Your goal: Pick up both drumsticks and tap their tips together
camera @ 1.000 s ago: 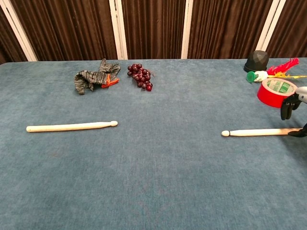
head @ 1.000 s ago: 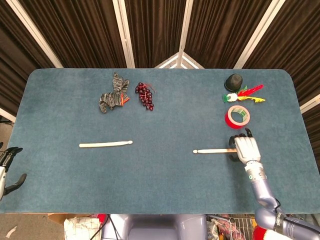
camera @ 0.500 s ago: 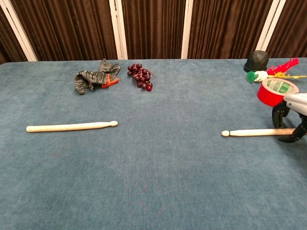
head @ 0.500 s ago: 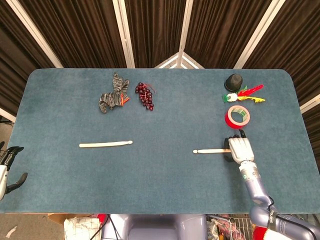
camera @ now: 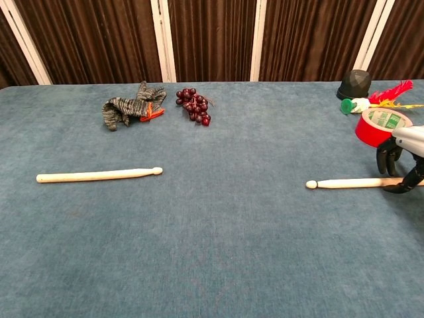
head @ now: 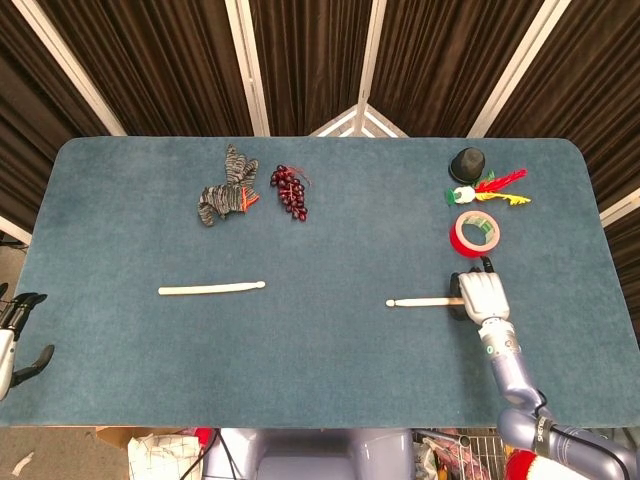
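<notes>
Your right hand [head: 482,295] covers the butt of the right drumstick [head: 420,301], just below the red tape roll [head: 473,232]; fingers straddle it, grip unclear. Left drumstick [head: 211,289] lies far left of the tape. Your left hand [head: 14,340], cut off at frame edge, holds nothing, fingers spread.

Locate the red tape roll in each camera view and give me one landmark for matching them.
Head view: the red tape roll lies right of centre, just beyond the right hand.
Chest view: the roll sits at the right edge, in the upper half.
Shared landmark: the black hat lies beyond it in both.
</notes>
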Action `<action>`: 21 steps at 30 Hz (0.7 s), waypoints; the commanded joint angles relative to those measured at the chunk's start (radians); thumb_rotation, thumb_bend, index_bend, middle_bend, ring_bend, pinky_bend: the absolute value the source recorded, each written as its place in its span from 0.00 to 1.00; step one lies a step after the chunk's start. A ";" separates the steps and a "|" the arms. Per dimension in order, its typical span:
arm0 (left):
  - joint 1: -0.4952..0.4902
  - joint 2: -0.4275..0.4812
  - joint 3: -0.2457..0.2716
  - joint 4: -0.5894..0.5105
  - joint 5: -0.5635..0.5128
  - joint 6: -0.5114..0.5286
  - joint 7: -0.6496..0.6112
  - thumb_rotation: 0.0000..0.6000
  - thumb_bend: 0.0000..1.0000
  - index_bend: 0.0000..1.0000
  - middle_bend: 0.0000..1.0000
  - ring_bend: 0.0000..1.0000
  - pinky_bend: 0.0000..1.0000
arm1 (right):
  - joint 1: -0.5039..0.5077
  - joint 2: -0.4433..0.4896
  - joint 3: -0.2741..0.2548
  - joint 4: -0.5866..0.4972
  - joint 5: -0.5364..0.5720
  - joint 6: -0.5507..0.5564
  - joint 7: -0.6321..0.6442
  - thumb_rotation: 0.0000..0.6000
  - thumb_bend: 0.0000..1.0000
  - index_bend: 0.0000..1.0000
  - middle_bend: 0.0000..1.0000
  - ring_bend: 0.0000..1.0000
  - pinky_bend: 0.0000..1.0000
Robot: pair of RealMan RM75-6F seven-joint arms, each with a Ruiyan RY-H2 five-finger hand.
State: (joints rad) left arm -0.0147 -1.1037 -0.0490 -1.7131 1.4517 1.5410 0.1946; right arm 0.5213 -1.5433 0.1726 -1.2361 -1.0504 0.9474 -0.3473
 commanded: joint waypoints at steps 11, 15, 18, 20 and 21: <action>-0.002 -0.006 -0.001 -0.003 -0.008 -0.002 0.017 1.00 0.38 0.22 0.19 0.00 0.00 | 0.010 -0.019 -0.006 0.031 -0.012 -0.005 0.016 1.00 0.34 0.55 0.54 0.33 0.00; -0.003 -0.007 -0.001 -0.002 -0.008 -0.003 0.021 1.00 0.38 0.22 0.19 0.00 0.00 | 0.014 -0.027 -0.008 0.040 -0.013 -0.007 0.017 1.00 0.35 0.56 0.54 0.34 0.00; -0.004 -0.008 -0.001 -0.002 -0.010 -0.005 0.024 1.00 0.38 0.22 0.19 0.00 0.00 | 0.017 -0.030 -0.009 0.045 -0.012 -0.010 0.016 1.00 0.35 0.56 0.54 0.34 0.00; -0.004 -0.009 0.000 -0.002 -0.011 -0.006 0.028 1.00 0.38 0.22 0.19 0.00 0.00 | 0.019 -0.032 -0.011 0.049 -0.011 -0.014 0.011 1.00 0.35 0.56 0.54 0.34 0.00; -0.005 -0.010 0.000 -0.003 -0.010 -0.006 0.029 1.00 0.38 0.22 0.19 0.00 0.00 | 0.020 -0.033 -0.012 0.051 -0.011 -0.015 0.009 1.00 0.35 0.56 0.54 0.34 0.00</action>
State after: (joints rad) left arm -0.0192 -1.1133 -0.0491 -1.7158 1.4412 1.5354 0.2234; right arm 0.5406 -1.5760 0.1607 -1.1854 -1.0615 0.9333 -0.3376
